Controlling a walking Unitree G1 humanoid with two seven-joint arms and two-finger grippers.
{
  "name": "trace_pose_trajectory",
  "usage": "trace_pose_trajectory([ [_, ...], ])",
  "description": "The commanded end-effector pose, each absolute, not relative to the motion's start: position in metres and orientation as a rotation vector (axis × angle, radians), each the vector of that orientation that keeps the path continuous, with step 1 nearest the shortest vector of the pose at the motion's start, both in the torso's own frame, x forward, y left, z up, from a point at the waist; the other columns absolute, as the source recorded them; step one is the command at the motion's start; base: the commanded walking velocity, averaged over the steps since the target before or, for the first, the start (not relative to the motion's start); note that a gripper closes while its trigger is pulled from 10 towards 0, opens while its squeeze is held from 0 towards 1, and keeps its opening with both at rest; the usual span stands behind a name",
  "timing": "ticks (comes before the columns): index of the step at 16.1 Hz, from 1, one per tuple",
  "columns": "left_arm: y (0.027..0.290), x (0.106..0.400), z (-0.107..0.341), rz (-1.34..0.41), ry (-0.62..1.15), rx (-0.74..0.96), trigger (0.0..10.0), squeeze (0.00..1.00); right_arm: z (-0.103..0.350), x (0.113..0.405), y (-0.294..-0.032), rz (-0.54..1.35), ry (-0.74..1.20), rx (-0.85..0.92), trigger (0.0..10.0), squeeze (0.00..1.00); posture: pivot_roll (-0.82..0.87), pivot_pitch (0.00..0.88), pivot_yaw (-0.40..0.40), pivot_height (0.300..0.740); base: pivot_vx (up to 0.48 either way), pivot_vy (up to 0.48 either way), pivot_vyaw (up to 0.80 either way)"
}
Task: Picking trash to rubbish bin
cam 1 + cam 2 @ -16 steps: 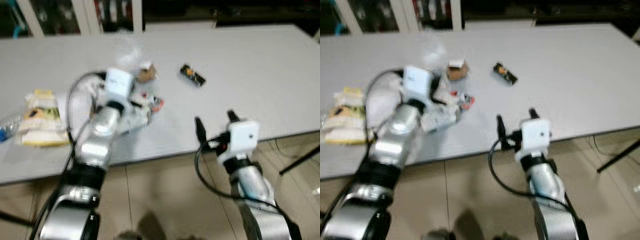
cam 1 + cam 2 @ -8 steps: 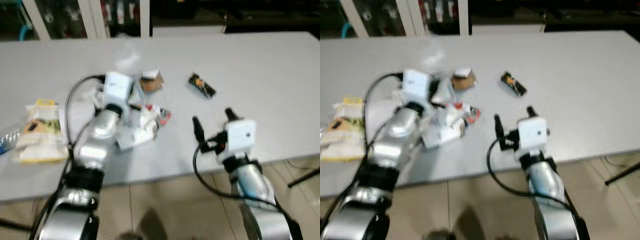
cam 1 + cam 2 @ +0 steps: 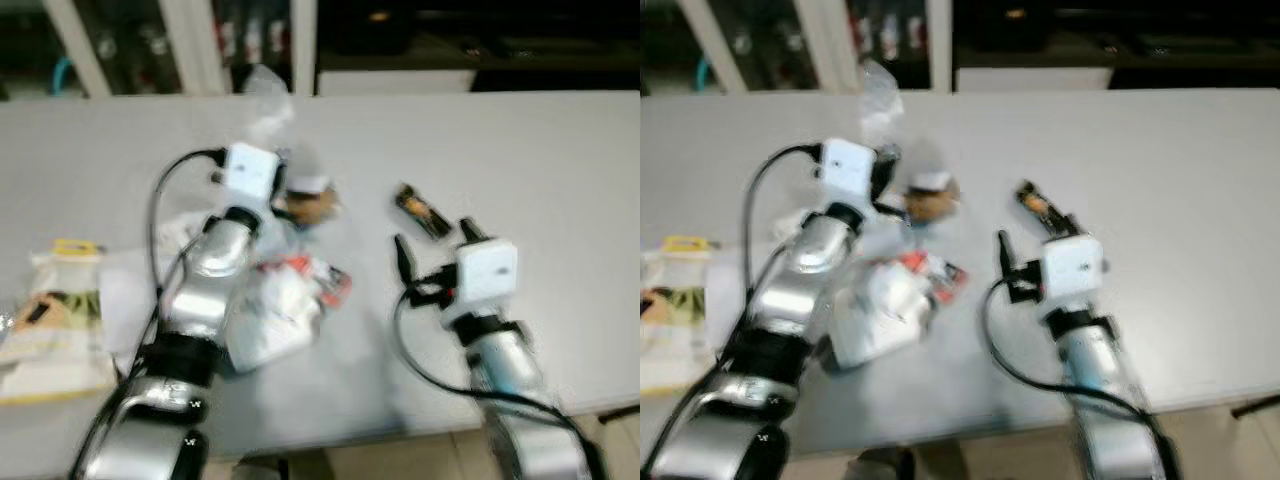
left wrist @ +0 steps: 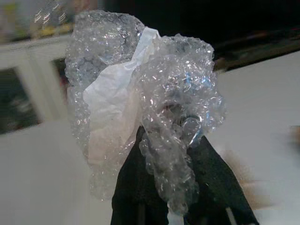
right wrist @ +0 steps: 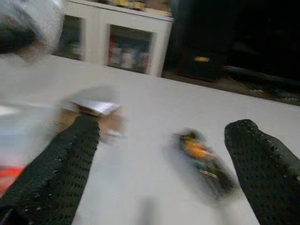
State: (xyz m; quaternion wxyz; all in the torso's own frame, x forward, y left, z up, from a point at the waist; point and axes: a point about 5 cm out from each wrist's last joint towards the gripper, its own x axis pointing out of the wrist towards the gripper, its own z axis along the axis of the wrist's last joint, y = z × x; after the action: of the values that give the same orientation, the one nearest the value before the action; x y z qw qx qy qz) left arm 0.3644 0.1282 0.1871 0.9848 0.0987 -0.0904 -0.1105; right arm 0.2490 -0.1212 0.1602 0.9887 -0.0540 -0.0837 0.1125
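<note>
Left eye view: the left end effector (image 3: 268, 120) is raised over the far left part of the grey counter (image 3: 560, 150), its fingers pinched on a wad of clear bubble wrap (image 3: 262, 88). Under that arm lie a white crumpled wrapper with red print (image 3: 285, 305) and, just beyond it, a small brown and white carton (image 3: 310, 197). A dark snack bar wrapper (image 3: 422, 212) lies to the right, just beyond the right end effector (image 3: 432, 240), which hovers low over the counter with its fingers spread wide. A yellow and white packet (image 3: 55, 325) sits at the left edge.

Left wrist view: the bubble wrap (image 4: 140, 103), with a white paper strip in it, is clamped between the black fingers (image 4: 136, 187).

Right wrist view: the two black fingers (image 5: 61, 164) stand wide apart, the blurred snack bar wrapper (image 5: 204, 159) on the counter between them.
</note>
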Motion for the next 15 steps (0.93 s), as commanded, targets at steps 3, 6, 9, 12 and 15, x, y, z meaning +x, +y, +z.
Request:
trace_pose_trajectory([
  [3, 0.121, 0.364, 0.191, -0.243, -0.195, 0.197, 10.0, 0.0, 0.163, 0.248, -0.132, 0.19, -0.175, -0.131, 10.0, 0.0, 0.18, 0.136, -0.028, 0.74, 0.0, 0.0, 0.0],
  [6, 0.124, 0.363, 0.19, -0.234, -0.188, 0.2, 10.0, 0.0, 0.161, 0.247, -0.151, 0.121, -0.151, -0.122, 10.0, 0.0, 0.19, 0.141, -0.029, 0.74, 0.0, 0.0, 0.0],
  [9, 0.125, 0.363, 0.19, -0.242, -0.185, 0.202, 10.0, 0.0, 0.153, 0.253, -0.168, 0.101, -0.103, -0.158, 10.0, 0.0, 0.19, 0.152, -0.024, 0.74, 0.0, 0.0, 0.0],
  [12, 0.125, 0.364, 0.191, -0.238, -0.187, 0.202, 10.0, 0.0, 0.148, 0.256, -0.182, 0.058, -0.077, -0.19, 10.0, 1.0, 0.2, 0.145, -0.025, 0.74, 0.0, 0.0, 0.0],
  [15, 0.125, 0.364, 0.192, -0.233, -0.191, 0.201, 10.0, 0.0, 0.147, 0.259, -0.191, 0.021, -0.069, -0.219, 10.0, 1.0, 0.2, 0.145, -0.025, 0.74, 0.0, 0.0, 0.0],
])
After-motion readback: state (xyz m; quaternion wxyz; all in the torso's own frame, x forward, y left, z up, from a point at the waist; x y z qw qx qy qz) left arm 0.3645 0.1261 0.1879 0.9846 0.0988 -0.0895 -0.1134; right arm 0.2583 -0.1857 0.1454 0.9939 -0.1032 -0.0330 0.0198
